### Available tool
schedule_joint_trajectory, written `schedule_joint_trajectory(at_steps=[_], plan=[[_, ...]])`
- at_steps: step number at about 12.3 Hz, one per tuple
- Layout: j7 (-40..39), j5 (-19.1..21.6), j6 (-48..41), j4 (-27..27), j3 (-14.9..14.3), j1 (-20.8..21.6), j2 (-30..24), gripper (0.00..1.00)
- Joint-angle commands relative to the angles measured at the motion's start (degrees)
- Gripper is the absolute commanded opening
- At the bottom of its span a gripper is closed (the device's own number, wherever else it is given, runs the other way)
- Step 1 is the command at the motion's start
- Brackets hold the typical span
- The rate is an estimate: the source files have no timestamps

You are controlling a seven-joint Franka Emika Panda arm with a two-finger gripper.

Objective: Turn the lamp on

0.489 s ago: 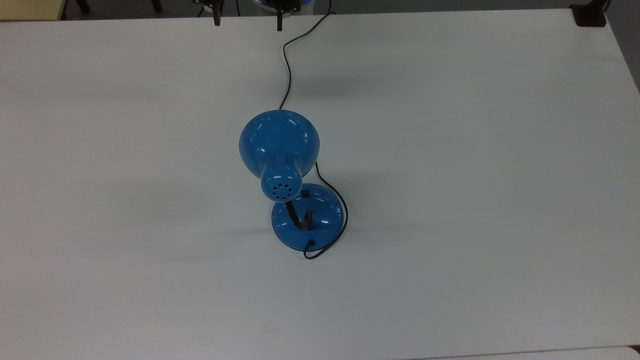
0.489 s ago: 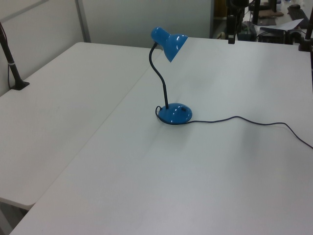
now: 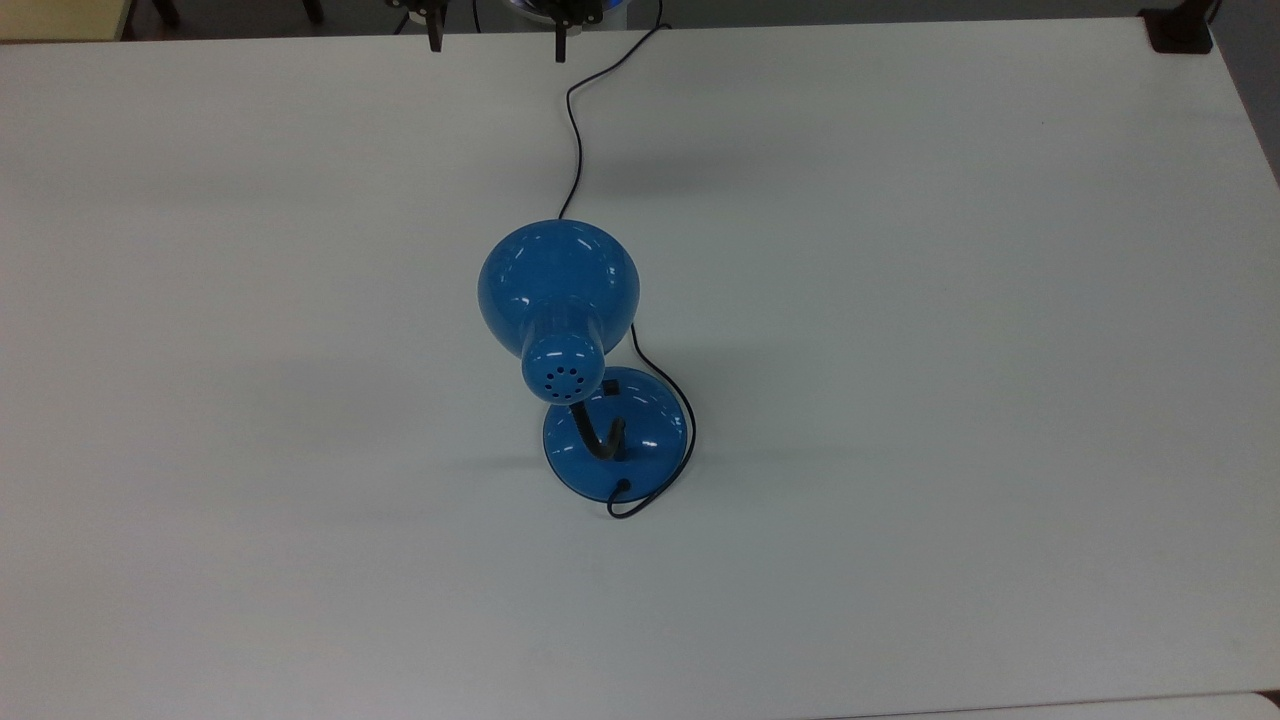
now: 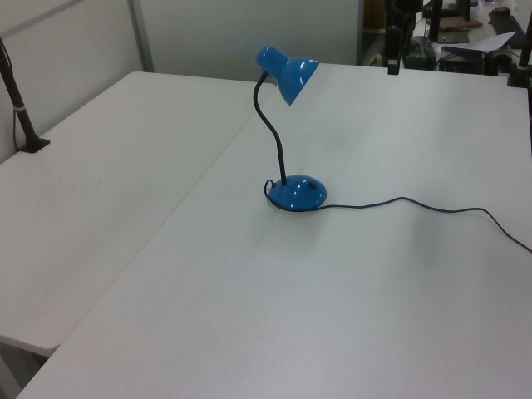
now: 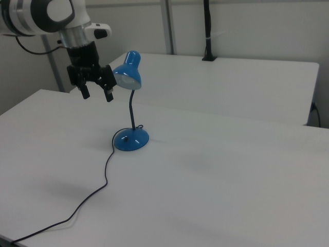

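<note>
The gripper [image 5: 96,93] hangs with fingers spread wide and holding nothing, poised for an approach. The lamp [image 5: 131,105] stands below and beyond them on the table [image 5: 216,170]; its switch [image 3: 610,386] sits on the base, well apart.

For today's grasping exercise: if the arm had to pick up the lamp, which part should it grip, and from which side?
Probably the gooseneck just above the base, approached side-on: it is thin and near upright, whereas the shade and domed base look broad and glossy.
</note>
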Motion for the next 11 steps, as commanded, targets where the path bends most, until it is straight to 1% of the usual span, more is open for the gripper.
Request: schedule_joint_trajectory(at_steps=[1,4,5,6,7,8,9,10,11], plan=[[0.00,0.14,-1.93,0.80,-0.04,-0.16,-0.09,1.00],[-1.49,0.14,-2.02,0.71,-0.04,-0.16,-0.09,0.99],[-2.45,0.14,-2.11,0.71,-0.04,-0.16,-0.09,0.89],[-3.76,0.23,-2.11,0.71,-0.04,-0.25,-0.26,0.69],[-4.82,0.58,-2.11,0.71,-0.04,-0.69,-0.26,0.44],[-4.92,0.76,-2.11,0.71,-0.12,-0.86,-0.35,0.22],[-4.92,0.85,-2.11,0.71,-0.13,-0.87,-0.27,0.07],[-4.92,0.76,-2.11,0.71,-0.13,-0.87,-0.26,0.02],[-4.92,0.76,-2.02,0.71,-0.13,-0.78,-0.26,0.02]])
